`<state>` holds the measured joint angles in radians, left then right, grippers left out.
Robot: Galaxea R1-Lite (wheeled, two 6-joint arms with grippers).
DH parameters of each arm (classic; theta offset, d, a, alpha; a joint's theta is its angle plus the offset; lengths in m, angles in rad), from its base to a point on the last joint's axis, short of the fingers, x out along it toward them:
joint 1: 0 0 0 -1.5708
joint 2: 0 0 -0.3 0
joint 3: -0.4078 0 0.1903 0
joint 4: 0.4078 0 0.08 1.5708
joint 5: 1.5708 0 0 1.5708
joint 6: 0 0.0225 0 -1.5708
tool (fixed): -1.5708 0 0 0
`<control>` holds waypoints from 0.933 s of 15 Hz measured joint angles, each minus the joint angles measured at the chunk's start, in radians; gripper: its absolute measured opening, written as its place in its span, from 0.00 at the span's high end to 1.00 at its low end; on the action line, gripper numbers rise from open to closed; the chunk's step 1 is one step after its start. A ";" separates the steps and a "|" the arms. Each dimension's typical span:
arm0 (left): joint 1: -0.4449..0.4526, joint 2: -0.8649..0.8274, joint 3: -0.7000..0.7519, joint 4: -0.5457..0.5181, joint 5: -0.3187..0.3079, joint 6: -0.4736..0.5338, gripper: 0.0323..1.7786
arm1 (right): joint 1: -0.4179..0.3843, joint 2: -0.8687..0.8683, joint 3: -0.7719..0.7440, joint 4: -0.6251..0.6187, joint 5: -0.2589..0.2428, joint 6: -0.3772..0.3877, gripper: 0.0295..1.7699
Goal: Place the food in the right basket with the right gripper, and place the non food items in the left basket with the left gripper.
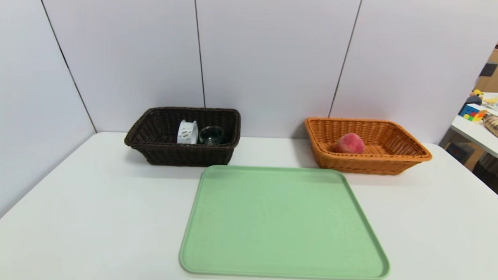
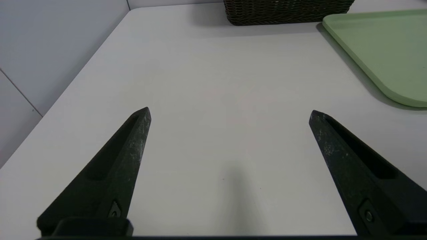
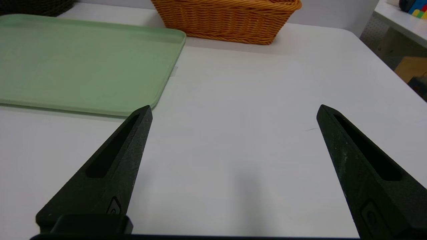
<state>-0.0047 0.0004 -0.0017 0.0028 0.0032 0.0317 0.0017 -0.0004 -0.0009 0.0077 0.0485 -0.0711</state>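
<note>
Head view is showing me the round, fuzzy pinkish-red peach (image 1: 349,143) sitting inside the rectangular orange-tan wicker basket (image 1: 414,156), toward its left half, resting on the woven floor. Across from it, the white plastic ring-shaped band with slotted cut-outs (image 1: 187,132) is standing on edge inside the rectangular dark brown wicker basket (image 1: 149,145), and the small clear glass cup with a black base (image 1: 211,135) is sitting just beside it, apparently touching. Between and in front of the baskets, the pale green flat plastic tray (image 1: 212,254) is lying bare on the white table (image 1: 84,217).

I am reading the sort as finished, so the step in hand is parking. The left gripper (image 2: 230,113) is hanging over bare table with its black fingers (image 2: 133,143) spread wide and nothing between them; the dark basket and the tray corner are well ahead of it. The right gripper (image 3: 233,111) is likewise released and empty, over the table just beside the tray's edge, the orange-tan basket farther off.

To do this well, I am judging that both arms should be held low and back, jaws left spread, clear of the tray rim and of both basket walls, so nothing already sorted is getting nudged.
</note>
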 joint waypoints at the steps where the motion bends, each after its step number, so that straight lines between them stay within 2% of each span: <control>1: 0.000 0.000 0.000 0.000 0.000 -0.004 0.05 | 0.001 0.000 0.000 0.000 -0.008 0.016 0.04; 8: 0.000 0.000 0.000 -0.004 0.006 -0.036 0.05 | 0.001 0.000 -0.002 0.001 -0.018 0.055 0.04; 11: 0.000 0.000 -0.001 -0.005 0.013 -0.103 0.05 | 0.001 0.000 -0.001 0.000 -0.018 0.056 0.04; 14: 0.000 0.000 -0.001 -0.005 0.023 -0.113 0.05 | 0.001 0.000 -0.001 -0.002 -0.018 0.056 0.04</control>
<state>-0.0043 0.0004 -0.0028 -0.0023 0.0257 -0.0817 0.0028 -0.0004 -0.0017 0.0057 0.0302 -0.0147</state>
